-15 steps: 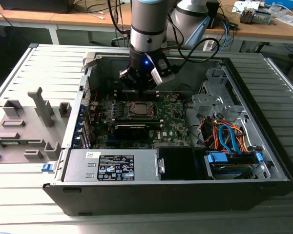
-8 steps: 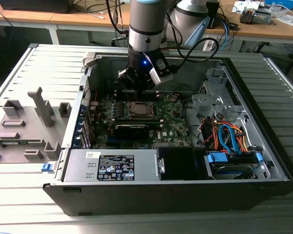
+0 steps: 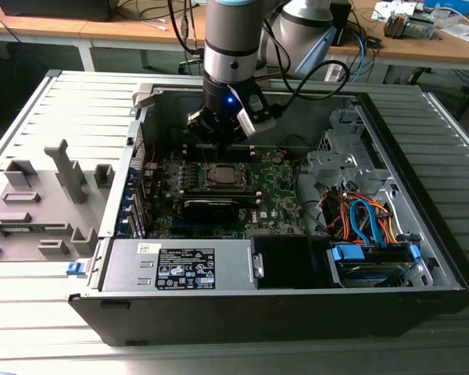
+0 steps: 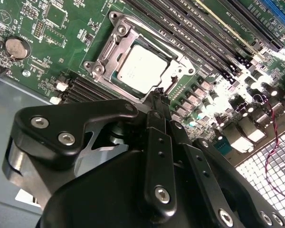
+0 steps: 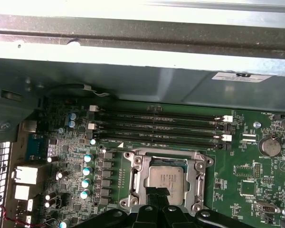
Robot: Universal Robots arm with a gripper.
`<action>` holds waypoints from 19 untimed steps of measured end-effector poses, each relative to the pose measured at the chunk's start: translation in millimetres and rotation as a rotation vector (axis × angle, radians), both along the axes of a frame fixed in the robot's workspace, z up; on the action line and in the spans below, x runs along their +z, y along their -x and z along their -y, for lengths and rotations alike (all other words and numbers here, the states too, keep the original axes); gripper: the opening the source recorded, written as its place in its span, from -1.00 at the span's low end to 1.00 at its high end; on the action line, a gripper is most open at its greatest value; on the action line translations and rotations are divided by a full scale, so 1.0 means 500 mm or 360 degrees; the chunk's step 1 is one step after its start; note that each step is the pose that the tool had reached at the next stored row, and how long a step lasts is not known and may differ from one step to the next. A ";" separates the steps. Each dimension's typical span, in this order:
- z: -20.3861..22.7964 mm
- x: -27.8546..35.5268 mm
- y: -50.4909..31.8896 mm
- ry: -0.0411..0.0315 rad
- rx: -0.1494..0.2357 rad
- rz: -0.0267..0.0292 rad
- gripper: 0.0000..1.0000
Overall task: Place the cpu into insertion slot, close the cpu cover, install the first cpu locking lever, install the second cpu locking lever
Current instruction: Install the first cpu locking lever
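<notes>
One open computer case (image 3: 297, 312) lies on its side on a grey slatted desk (image 3: 31, 320), and the arm reaches down into it from twelve o'clock in the exterior view. Behind it, along the far edge of the room, stand wooden desks (image 3: 125, 31) strewn with cables and small gear. At nine o'clock from the case, a set of grey plastic fixtures (image 3: 39, 211) sits on the slats, well apart from the work.

Inside the case, the green motherboard (image 3: 277, 199) fills the middle. A power supply (image 3: 180, 266) lies along the near wall at six o'clock, and a tangle of orange and blue cables (image 3: 363, 219) runs at three o'clock above a blue-tabbed drive bay (image 3: 371, 258). A long black card (image 3: 211, 207) lies just beside the socket, on its six o'clock side.

The cpu (image 3: 221, 175) sits flat in its socket on the board; both wrist views show its pale metal top (image 4: 141, 70) (image 5: 166, 179). The cpu cover (image 4: 100, 61) (image 5: 134, 178) lies down around it, framing the chip through its square opening. Black memory slots (image 5: 156, 126) run alongside the socket, and a coin battery (image 5: 270, 146) sits further off on the board.

The gripper (image 3: 219, 144) hangs just above the socket's edge. Its fingers (image 4: 157, 142) are pressed together at the tips (image 5: 156, 202), with nothing visible between them, near the cover's rim. Whether they touch it I cannot tell.
</notes>
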State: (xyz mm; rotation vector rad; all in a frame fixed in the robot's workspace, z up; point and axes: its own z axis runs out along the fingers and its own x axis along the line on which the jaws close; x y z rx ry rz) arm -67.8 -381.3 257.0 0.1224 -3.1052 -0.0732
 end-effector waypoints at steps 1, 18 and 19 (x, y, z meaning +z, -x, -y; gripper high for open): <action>0.0000 0.000 0.001 0.0000 0.0000 -0.00001 -0.79; 0.0000 0.000 0.010 0.0000 0.0000 0.00000 -0.79; 0.0000 0.000 0.010 0.0000 0.0000 -0.00001 -0.79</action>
